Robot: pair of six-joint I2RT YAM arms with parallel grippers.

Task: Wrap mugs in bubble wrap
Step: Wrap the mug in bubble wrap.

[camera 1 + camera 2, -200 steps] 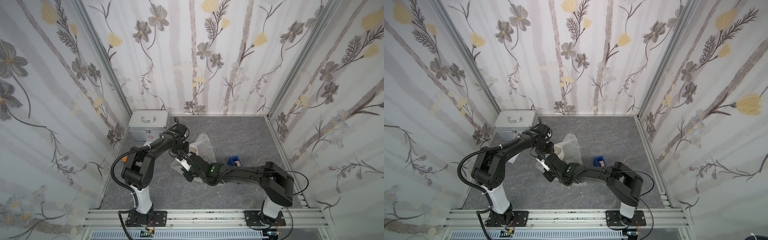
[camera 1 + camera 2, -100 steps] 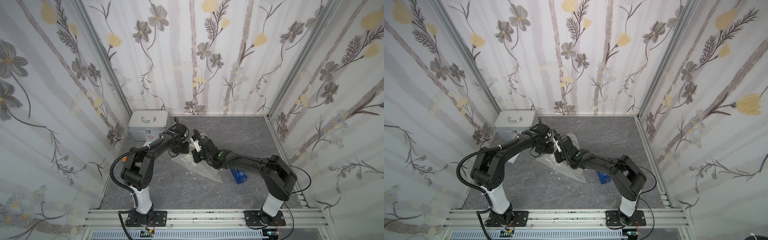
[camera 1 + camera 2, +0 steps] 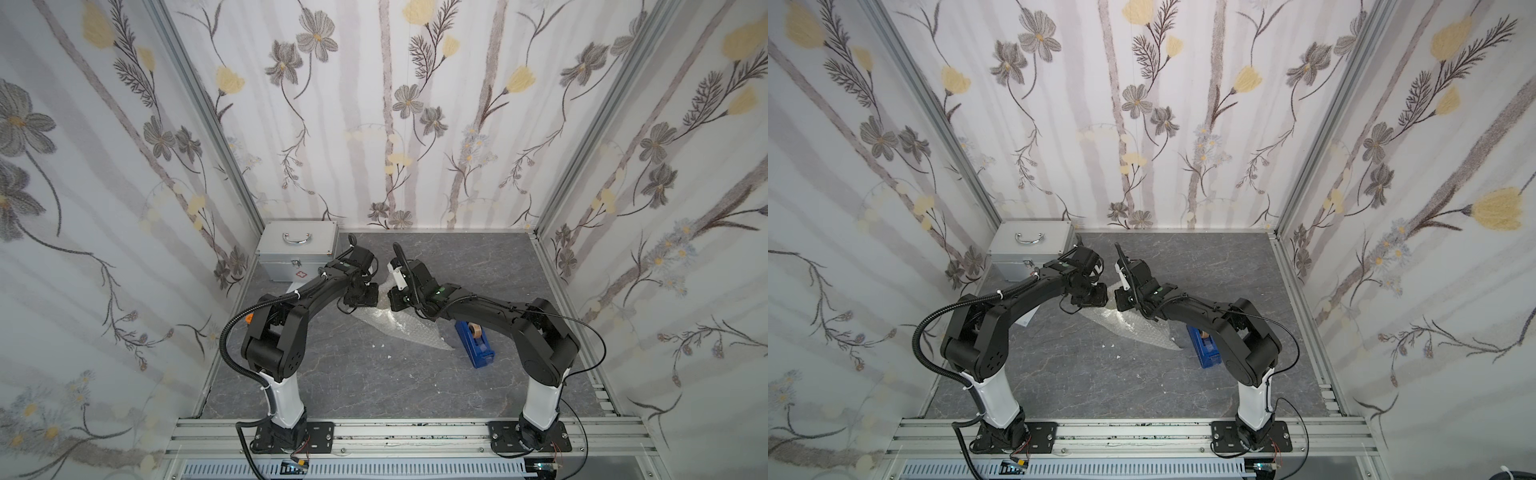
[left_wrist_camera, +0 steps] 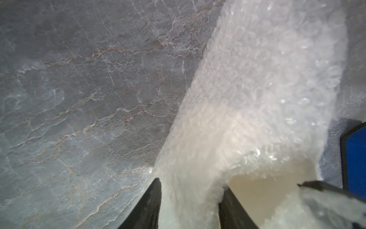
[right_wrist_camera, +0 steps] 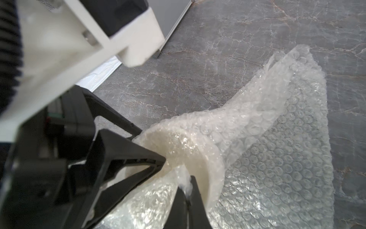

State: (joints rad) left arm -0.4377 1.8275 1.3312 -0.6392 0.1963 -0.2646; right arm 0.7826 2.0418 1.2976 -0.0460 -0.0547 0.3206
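Note:
The bubble wrap (image 3: 403,328) (image 3: 1133,326) lies crumpled on the grey floor, with its far end pulled up between my two grippers. The cream mug (image 4: 273,190) (image 5: 208,178) sits under that raised end; in both top views it is hidden. My left gripper (image 4: 191,183) (image 3: 368,297) has its fingers (image 5: 126,156) pressed on either side of the mug's wrap-covered wall, one inside its mouth and one outside. My right gripper (image 5: 187,183) (image 3: 392,299) faces it closely and is shut, pinching a bunched edge of the bubble wrap (image 5: 277,158) beside the mug.
A blue tape dispenser (image 3: 473,340) (image 3: 1204,347) lies on the floor under my right forearm, at the wrap's near-right end. A silver case (image 3: 299,249) stands in the back left corner, with white sheets (image 5: 103,75) beside it. Small white scraps (image 3: 382,345) dot the floor.
My right gripper has swung from in front of the mug back to its right side, dragging the wrap over it. The left gripper's jaws have narrowed on the mug.

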